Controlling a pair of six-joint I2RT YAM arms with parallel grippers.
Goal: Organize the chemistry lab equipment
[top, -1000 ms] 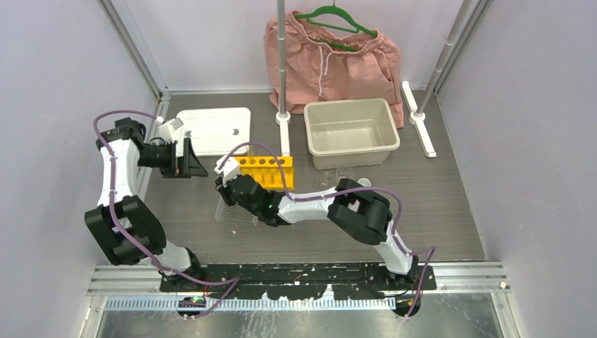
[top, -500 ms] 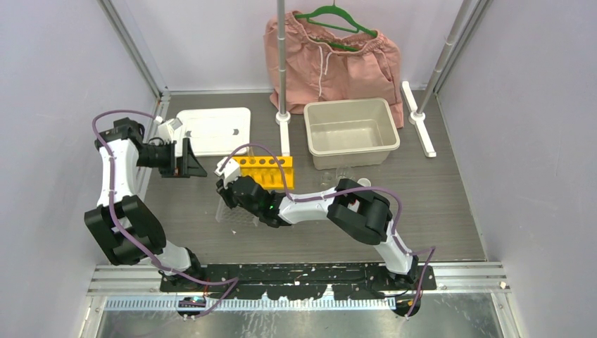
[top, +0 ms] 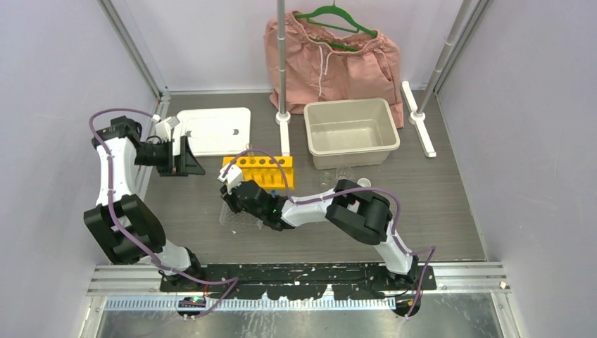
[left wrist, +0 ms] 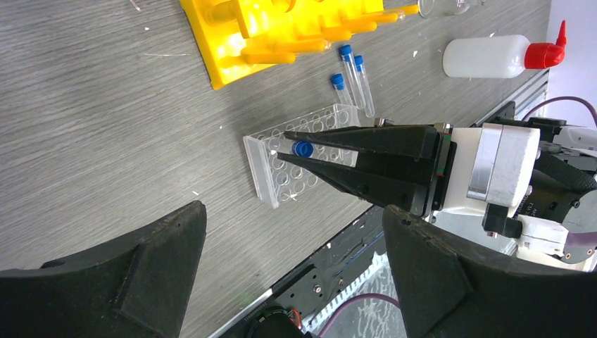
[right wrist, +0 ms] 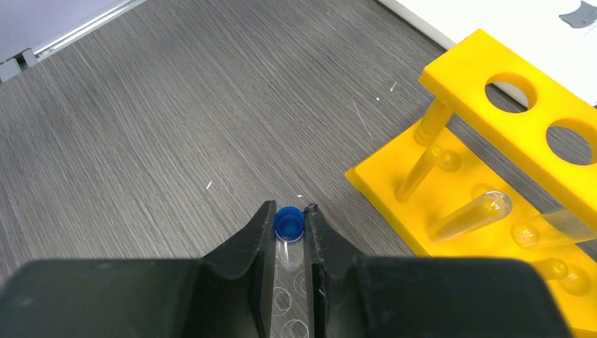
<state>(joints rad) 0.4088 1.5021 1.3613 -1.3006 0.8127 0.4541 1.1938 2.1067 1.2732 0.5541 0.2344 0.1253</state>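
Blue-capped tube [right wrist: 288,225]: we see it pinched just under its cap between the tips of the right gripper [right wrist: 289,208], over the left end of the tray [left wrist: 276,184].
Right gripper: clenched on the tube; its arm reaches left across the middle of the table [top: 436,204].
Tray: clear plastic with rows of round holes, flat on the table just near of the rack [top: 262,169]; we cannot tell whether the tube's foot sits in a hole or hangs above one.
Rack: yellow, at the table's middle, with clear tubes [right wrist: 468,211] resting slanted in it.
Loose tubes [left wrist: 354,74]: three, blue-capped, lying close together just near of the rack, beside the tray's right end.
Bottle [left wrist: 489,56]: white with a red nozzle, standing upright, right of the loose tubes.
Left gripper [top: 189,158]: released, jaws spread wide, holding nothing; we find it in the air left of the rack, apart from it.
Bin [top: 352,156]: beige, far and right of the rack.
Board [top: 211,130]: white, flat, far and left of the rack.
Shorts [top: 331,63]: pink, on a green hanger [top: 336,17] at the far wall.
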